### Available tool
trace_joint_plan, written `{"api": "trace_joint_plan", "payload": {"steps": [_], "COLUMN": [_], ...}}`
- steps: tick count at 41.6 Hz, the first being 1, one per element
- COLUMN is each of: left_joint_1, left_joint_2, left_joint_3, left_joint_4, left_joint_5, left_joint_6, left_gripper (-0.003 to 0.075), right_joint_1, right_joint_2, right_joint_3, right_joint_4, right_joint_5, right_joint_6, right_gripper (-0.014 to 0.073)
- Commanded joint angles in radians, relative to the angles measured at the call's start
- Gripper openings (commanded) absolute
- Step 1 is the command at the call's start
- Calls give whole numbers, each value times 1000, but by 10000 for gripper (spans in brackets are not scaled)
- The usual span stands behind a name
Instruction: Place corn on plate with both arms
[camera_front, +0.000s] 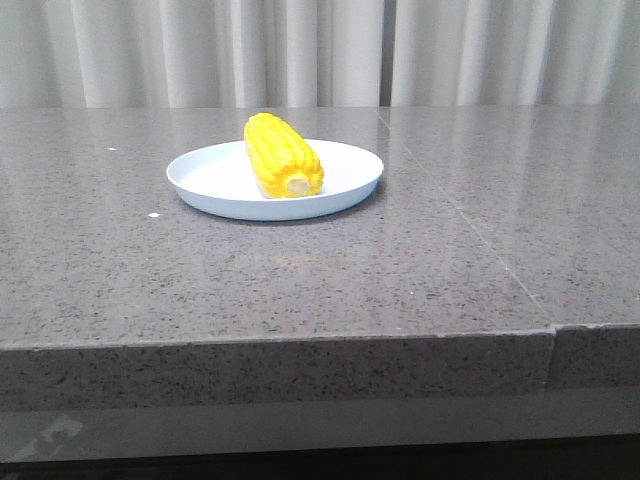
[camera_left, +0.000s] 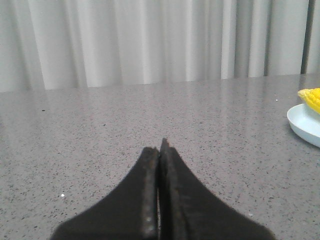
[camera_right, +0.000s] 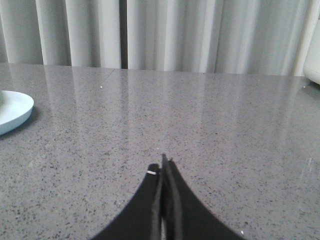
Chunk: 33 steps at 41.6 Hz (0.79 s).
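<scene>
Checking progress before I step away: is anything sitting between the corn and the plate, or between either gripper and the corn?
Nothing visible. The corn already lies on the plate. The left gripper and right gripper are both shut, with only bare table ahead of them.

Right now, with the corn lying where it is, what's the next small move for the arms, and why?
Probably none beyond holding both arms back. The corn already lies on the plate, stub end toward the camera. The left gripper and right gripper are both shut, empty and well away from the plate over the table, so the placing looks done.
</scene>
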<state>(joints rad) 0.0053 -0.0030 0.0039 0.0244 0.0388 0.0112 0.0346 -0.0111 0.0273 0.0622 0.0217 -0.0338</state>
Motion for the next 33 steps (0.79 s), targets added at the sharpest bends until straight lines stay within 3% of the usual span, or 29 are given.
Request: {"api": "trace_joint_plan", "payload": {"steps": [1,33], "left_joint_1": [0,0], "left_joint_2": [-21,-21], "left_joint_3": [4,4], "left_joint_4": [-8,-8], "left_joint_5": [-85,-85], "left_joint_6": [-11,-11], "left_gripper": [-20,-20], "right_joint_1": [-6,-6], "right_joint_2": [-11,-11], "right_joint_3": [-17,-17], "right_joint_4": [1,-18], "right_joint_5": [-102,-108], "right_joint_6": [34,40], "right_gripper": [-68,-68]}}
